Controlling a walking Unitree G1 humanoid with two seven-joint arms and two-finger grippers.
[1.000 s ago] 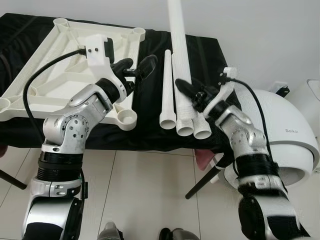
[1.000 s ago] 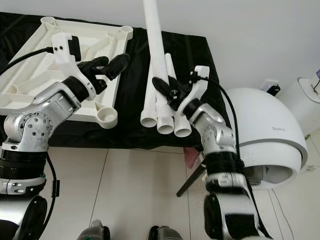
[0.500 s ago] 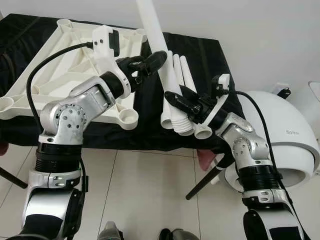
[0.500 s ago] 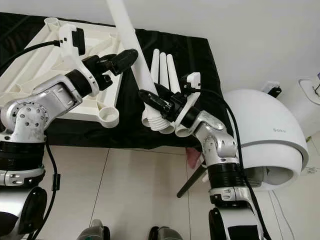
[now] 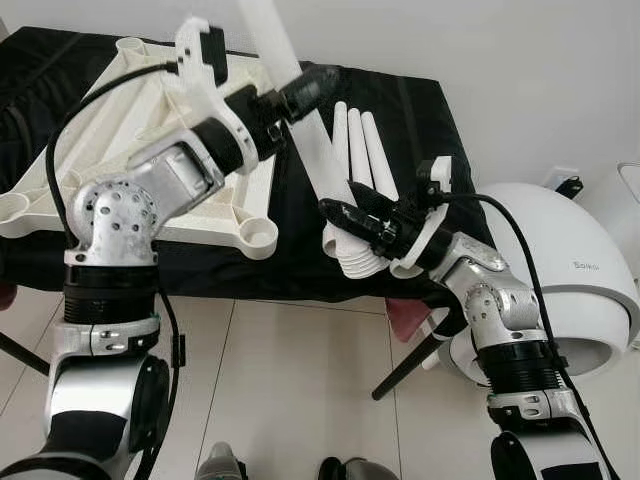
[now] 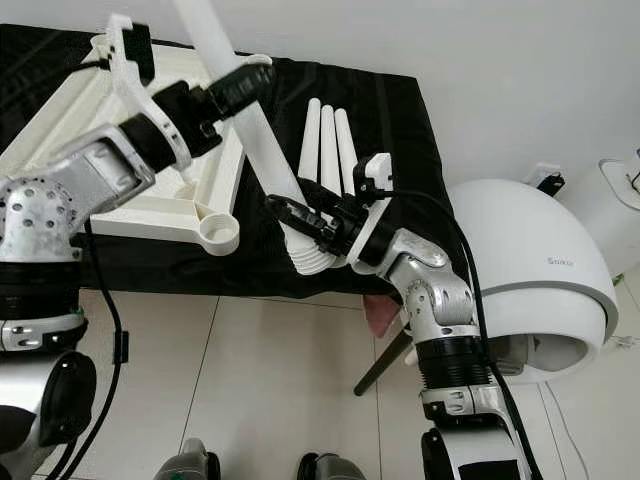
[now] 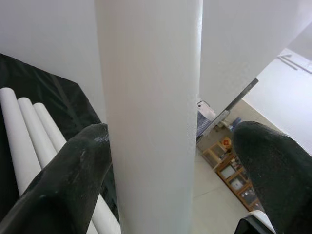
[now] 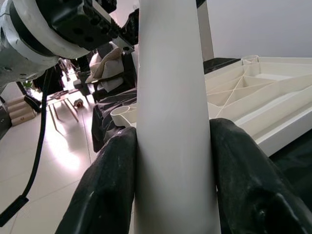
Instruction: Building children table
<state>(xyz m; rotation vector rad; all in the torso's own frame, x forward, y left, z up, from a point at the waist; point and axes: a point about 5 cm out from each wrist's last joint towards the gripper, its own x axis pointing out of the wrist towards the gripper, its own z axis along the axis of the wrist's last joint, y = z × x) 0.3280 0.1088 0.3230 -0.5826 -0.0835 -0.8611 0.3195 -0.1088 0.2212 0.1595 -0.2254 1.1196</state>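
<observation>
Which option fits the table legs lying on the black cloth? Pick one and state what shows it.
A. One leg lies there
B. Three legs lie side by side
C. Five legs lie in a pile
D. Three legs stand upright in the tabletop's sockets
B: three white legs lie side by side on the black cloth, beside the fourth leg that the right gripper clamps near its ribbed end.

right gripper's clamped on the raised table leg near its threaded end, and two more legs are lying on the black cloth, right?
Not quite: three spare legs lie on the black cloth, as the right eye view shows. The right gripper is indeed clamped on the raised table leg near its threaded end.
</observation>
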